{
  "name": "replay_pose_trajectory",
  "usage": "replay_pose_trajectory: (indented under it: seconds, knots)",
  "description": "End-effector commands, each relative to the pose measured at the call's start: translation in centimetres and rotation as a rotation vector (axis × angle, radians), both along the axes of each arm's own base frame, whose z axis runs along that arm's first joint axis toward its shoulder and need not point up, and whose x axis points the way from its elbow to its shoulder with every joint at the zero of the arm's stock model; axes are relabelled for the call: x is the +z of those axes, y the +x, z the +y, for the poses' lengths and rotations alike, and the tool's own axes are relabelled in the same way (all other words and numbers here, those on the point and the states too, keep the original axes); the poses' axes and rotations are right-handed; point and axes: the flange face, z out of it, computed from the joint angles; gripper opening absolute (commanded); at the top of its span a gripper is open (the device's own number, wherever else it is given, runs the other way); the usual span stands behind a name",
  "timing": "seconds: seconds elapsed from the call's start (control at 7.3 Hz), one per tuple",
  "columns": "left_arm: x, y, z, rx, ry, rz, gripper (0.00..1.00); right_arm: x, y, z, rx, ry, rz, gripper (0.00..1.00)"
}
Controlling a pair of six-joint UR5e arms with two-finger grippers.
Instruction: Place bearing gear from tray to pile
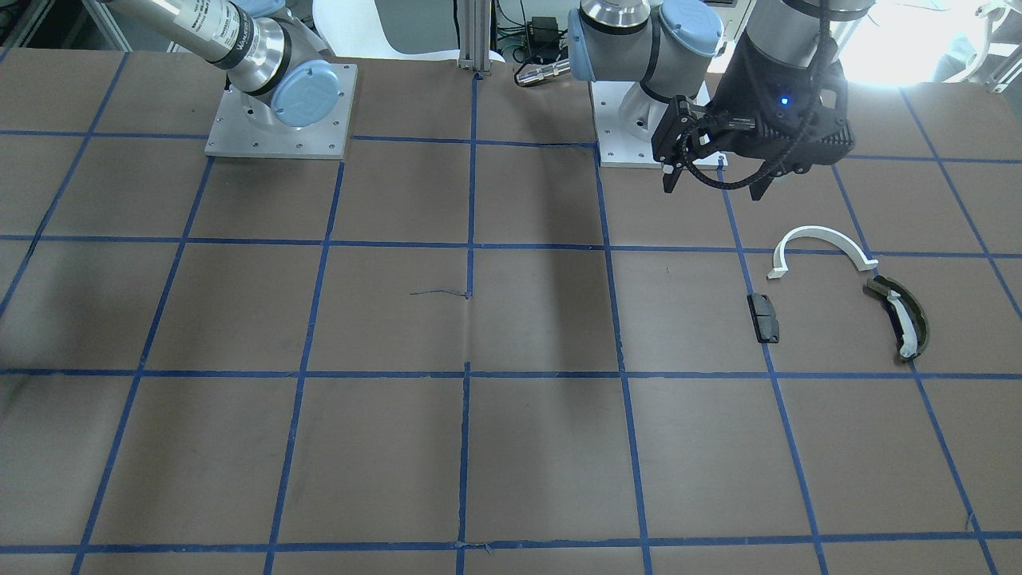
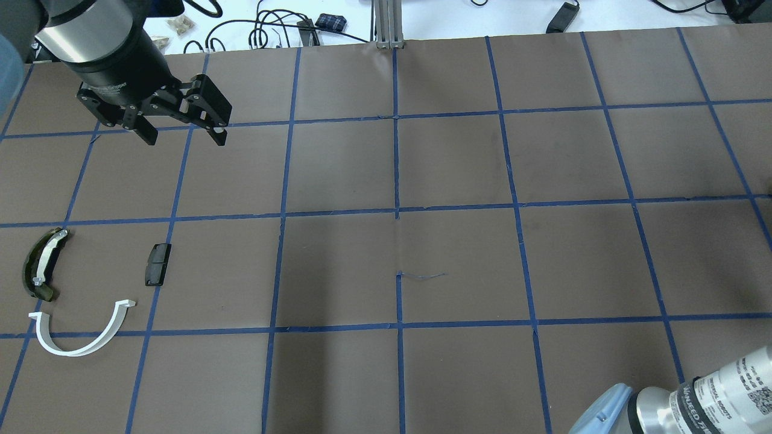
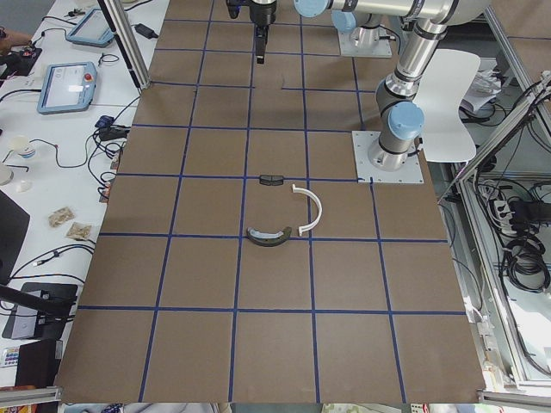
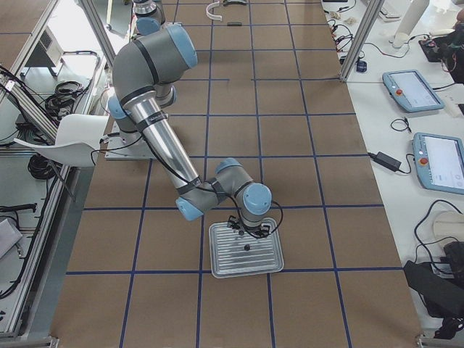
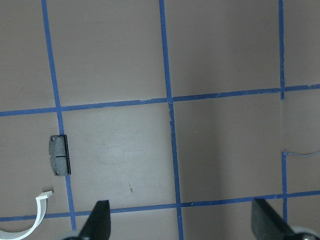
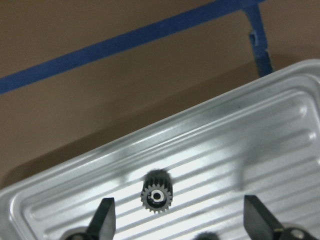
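The bearing gear (image 6: 156, 196) is seen lying flat on the ribbed floor of the metal tray (image 6: 280, 125), framed by the spread-apart fingers of the right gripper (image 6: 180, 219), nearer the 9 o'clock finger. The left gripper (image 2: 184, 134) is held apart over the table (image 2: 458, 265). At its 7 o'clock in the overhead view the pile (image 1: 822, 233) is spread: black block (image 2: 158, 263), olive curved piece (image 2: 37, 265), white half-ring (image 2: 108, 333), none touching.

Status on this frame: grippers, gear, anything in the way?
Right gripper open over the tray, gear below, between its fingers, ungripped. Left gripper open, empty, raised away from the pile's black block. Nothing seen blocking the gear.
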Motion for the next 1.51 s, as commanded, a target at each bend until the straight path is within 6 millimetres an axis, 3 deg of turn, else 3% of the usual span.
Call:
replay_pose_trajectory:
  seconds: [0.0,0.14,0.41,0.55,0.68,0.96,1.1,1.37]
  knots:
    - [0.0,0.0,0.0,0.000,-0.001,0.000,1.00,-1.3,0.7,1.2,-0.038,-0.008,-0.001,0.89]
    - [0.0,0.0,0.0,0.000,0.001,0.000,1.00,-1.6,0.8,1.1,-0.038,-0.009,-0.008,0.78]
    - [0.0,0.1,0.0,0.000,-0.001,0.000,1.00,-0.9,0.5,1.0,-0.039,-0.021,0.011,0.18]
    - [0.0,0.0,0.1,-0.001,0.001,0.000,1.00,-0.9,0.5,1.1,-0.038,-0.015,0.013,0.05]
    - [0.0,0.0,0.1,-0.001,0.001,0.000,1.00,-1.0,0.6,1.2,-0.038,-0.011,0.010,0.00]
    - [0.0,0.0,0.1,-0.001,0.001,0.000,1.00,-0.8,0.8,1.1,-0.048,-0.011,0.005,0.00]
    - [0.0,0.0,0.1,-0.001,0.001,0.000,1.00,1.4,1.1,0.6,-0.083,-0.051,0.009,0.00]
    - [0.0,0.0,0.1,-0.001,0.002,0.000,1.00,8.2,5.1,0.3,-0.289,-0.088,-0.043,0.00]
